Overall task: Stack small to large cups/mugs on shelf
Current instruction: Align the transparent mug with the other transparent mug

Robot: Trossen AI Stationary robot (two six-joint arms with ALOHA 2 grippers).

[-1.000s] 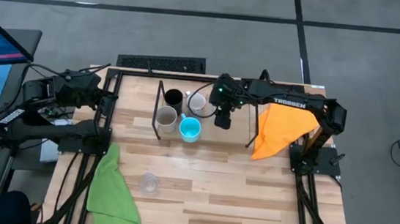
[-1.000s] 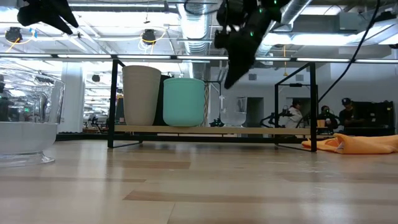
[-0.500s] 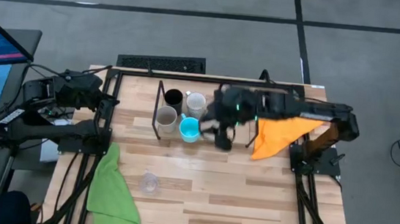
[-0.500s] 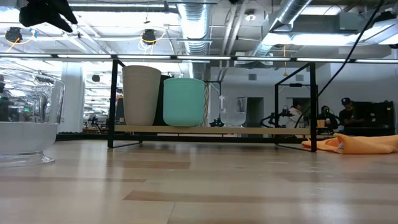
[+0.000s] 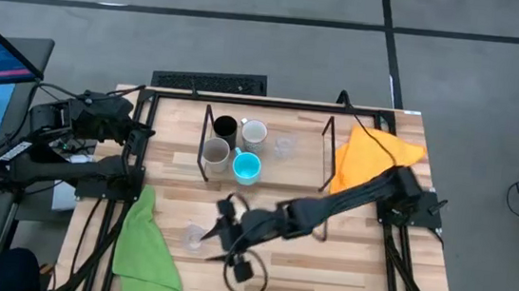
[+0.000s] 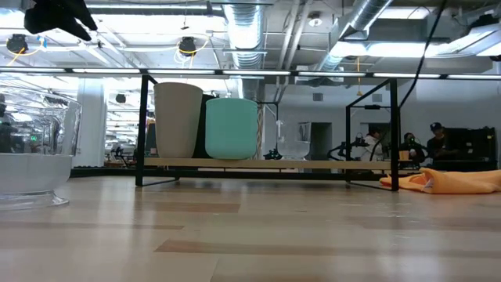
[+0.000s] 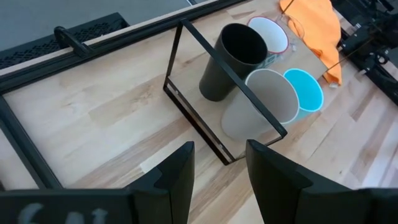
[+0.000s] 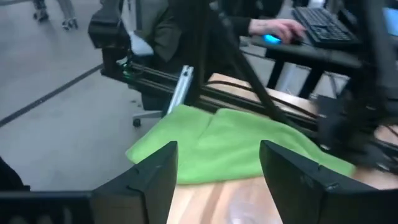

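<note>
Your right gripper hung open just right of one glass cup; four mugs and another glass sat on the shelf.

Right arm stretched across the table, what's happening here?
The right pincer, open, reaches toward a clear glass cup standing on the table beside the green cloth. Four mugs and another glass cup are on the shelf. The left pincer, open and empty, waits at the table's left edge.
</note>
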